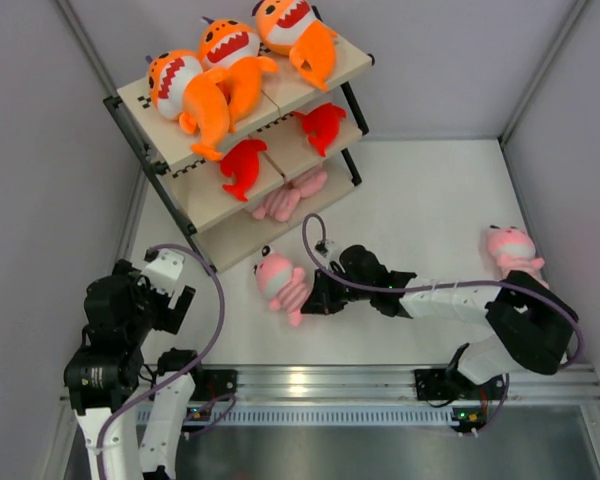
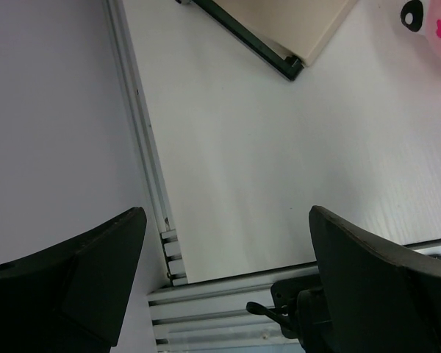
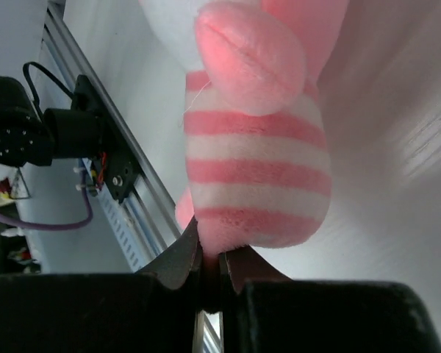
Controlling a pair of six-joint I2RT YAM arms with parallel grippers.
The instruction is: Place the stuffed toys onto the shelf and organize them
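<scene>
The shelf (image 1: 176, 189) stands at the back left. Three orange sharks (image 1: 220, 75) lie on its top board, two red sharks (image 1: 244, 166) on the middle board, and a pale pink plush (image 1: 290, 195) on the bottom board. A pink striped plush (image 1: 281, 281) is held over the table in front of the shelf. My right gripper (image 1: 315, 296) is shut on its lower end, which shows pinched between the fingers in the right wrist view (image 3: 253, 184). Another pink plush (image 1: 511, 250) lies at the right. My left gripper (image 2: 228, 243) is open and empty near the front left corner.
The shelf's bottom corner (image 2: 290, 66) and a bit of the pink plush's face (image 2: 426, 26) show in the left wrist view. Grey walls close in left, back and right. An aluminium rail (image 1: 380, 380) runs along the table's front edge.
</scene>
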